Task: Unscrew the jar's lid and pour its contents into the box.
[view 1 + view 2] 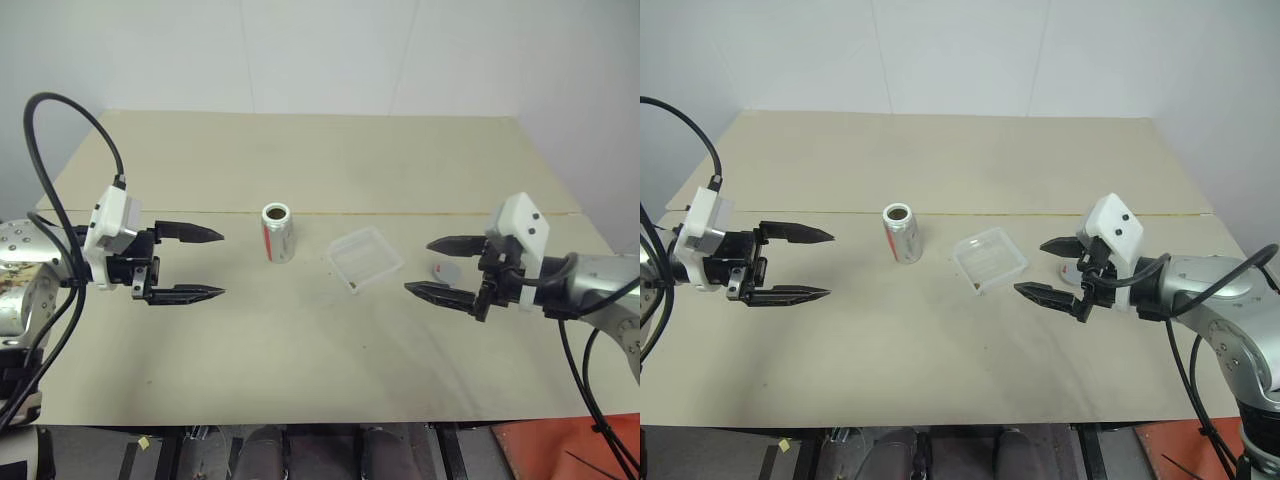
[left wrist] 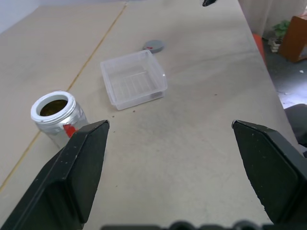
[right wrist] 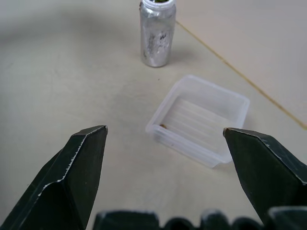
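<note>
Your jar (image 1: 277, 232) stands upright near the middle of the table (image 1: 300, 370), lid off, mouth open with something brownish down inside. The box (image 1: 365, 258) sits just beside it at about 3 o'clock, not touching, with a tiny brown speck or two at its near corner. The lid (image 1: 446, 271) lies flat on the table further out at 3 o'clock, past the box. Your left gripper (image 1: 190, 264) hangs at the jar's 9 o'clock, jaws wide, holding nothing. Your right gripper (image 1: 440, 267) hangs over by the lid, also wide and empty.
</note>
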`<state>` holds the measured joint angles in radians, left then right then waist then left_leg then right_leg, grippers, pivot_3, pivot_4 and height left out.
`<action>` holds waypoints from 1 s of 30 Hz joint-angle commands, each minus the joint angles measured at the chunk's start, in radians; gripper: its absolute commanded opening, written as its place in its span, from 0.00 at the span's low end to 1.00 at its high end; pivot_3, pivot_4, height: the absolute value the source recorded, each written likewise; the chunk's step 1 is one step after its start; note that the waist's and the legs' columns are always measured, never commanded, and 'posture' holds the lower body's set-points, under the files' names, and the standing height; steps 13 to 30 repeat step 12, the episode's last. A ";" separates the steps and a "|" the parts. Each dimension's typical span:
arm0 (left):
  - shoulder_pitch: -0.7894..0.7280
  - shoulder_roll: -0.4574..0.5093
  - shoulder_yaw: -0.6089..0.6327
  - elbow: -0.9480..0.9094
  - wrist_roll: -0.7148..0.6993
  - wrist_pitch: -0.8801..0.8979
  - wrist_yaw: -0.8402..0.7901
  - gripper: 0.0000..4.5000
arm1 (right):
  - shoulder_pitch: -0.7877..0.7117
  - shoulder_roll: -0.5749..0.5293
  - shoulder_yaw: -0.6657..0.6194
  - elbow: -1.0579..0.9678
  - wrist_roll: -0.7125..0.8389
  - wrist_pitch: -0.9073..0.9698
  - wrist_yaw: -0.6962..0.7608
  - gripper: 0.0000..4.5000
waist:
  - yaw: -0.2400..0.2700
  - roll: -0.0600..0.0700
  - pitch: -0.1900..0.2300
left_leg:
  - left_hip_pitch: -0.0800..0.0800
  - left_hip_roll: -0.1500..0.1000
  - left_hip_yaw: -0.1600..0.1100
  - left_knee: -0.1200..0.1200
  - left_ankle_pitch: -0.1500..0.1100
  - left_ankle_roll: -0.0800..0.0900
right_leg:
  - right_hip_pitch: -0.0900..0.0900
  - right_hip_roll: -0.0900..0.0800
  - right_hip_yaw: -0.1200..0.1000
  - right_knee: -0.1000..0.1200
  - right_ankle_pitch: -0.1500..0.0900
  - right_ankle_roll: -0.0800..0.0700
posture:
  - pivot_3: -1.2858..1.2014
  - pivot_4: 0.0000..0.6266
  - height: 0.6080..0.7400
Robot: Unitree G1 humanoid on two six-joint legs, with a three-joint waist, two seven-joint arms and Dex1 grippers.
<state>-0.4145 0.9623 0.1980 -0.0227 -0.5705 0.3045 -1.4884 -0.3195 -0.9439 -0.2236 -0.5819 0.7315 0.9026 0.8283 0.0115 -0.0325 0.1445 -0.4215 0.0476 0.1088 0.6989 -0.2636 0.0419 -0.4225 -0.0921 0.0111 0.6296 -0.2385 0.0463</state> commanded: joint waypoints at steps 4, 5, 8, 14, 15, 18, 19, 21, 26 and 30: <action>0.076 -0.010 0.043 -0.097 -0.039 0.007 0.045 0.99 | 0.049 -0.001 -0.046 -0.029 -0.020 -0.113 0.028 1.00 | 0.000 0.000 0.000 | 0.000 0.000 0.000 0.000 0.000 0.000 | -0.001 0.000 0.000 0.000 0.000 0.000 | 0.52 0.24 1.00; 0.085 -0.008 0.047 -0.099 -0.037 0.003 0.047 0.99 | 0.059 -0.006 -0.041 -0.030 -0.030 -0.128 0.033 1.00 | 0.000 0.000 0.000 | 0.000 0.000 0.000 0.000 0.000 0.000 | 0.000 0.000 0.000 0.000 0.000 0.000 | 0.52 0.24 1.00; 0.108 -0.006 0.064 -0.109 -0.045 0.005 0.053 0.99 | 0.090 -0.020 -0.024 -0.031 -0.072 -0.184 0.055 1.00 | 0.000 0.000 0.000 | 0.001 0.000 0.000 0.000 0.000 0.000 | 0.000 0.000 0.001 0.000 0.000 0.000 | 0.52 0.24 1.00; 0.147 -0.008 0.090 -0.131 -0.053 0.005 0.074 0.99 | 0.101 -0.019 -0.006 -0.014 -0.107 -0.223 0.068 1.00 | -0.001 0.000 0.000 | 0.001 0.000 0.000 0.000 0.000 0.000 | 0.000 0.000 0.001 0.000 0.000 0.000 | 0.52 0.24 1.00; 0.147 -0.008 0.090 -0.131 -0.053 0.005 0.074 0.99 | 0.101 -0.019 -0.006 -0.014 -0.107 -0.223 0.068 1.00 | -0.001 0.000 0.000 | 0.001 0.000 0.000 0.000 0.000 0.000 | 0.000 0.000 0.001 0.000 0.000 0.000 | 0.52 0.24 1.00; 0.147 -0.008 0.090 -0.131 -0.053 0.005 0.074 0.99 | 0.101 -0.019 -0.006 -0.014 -0.107 -0.223 0.068 1.00 | -0.001 0.000 0.000 | 0.001 0.000 0.000 0.000 0.000 0.000 | 0.000 0.000 0.001 0.000 0.000 0.000 | 0.52 0.24 1.00; 0.147 -0.008 0.090 -0.131 -0.053 0.005 0.074 0.99 | 0.101 -0.019 -0.006 -0.014 -0.107 -0.223 0.068 1.00 | -0.001 0.000 0.000 | 0.001 0.000 0.000 0.000 0.000 0.000 | 0.000 0.000 0.001 0.000 0.000 0.000 | 0.52 0.24 1.00; 0.147 -0.008 0.090 -0.131 -0.053 0.005 0.074 0.99 | 0.101 -0.019 -0.006 -0.014 -0.107 -0.223 0.068 1.00 | -0.001 0.000 0.000 | 0.001 0.000 0.000 0.000 0.000 0.000 | 0.000 0.000 0.001 0.000 0.000 0.000 | 0.52 0.24 1.00; 0.147 -0.008 0.090 -0.131 -0.053 0.005 0.074 0.99 | 0.101 -0.019 -0.006 -0.014 -0.107 -0.223 0.068 1.00 | -0.001 0.000 0.000 | 0.001 0.000 0.000 0.000 0.000 0.000 | 0.000 0.000 0.001 0.000 0.000 0.000 | 0.52 0.24 1.00; 0.147 -0.008 0.090 -0.131 -0.053 0.005 0.074 0.99 | 0.101 -0.019 -0.006 -0.014 -0.107 -0.223 0.068 1.00 | -0.001 0.000 0.000 | 0.001 0.000 0.000 0.000 0.000 0.000 | 0.000 0.000 0.001 0.000 0.000 0.000 | 0.52 0.24 1.00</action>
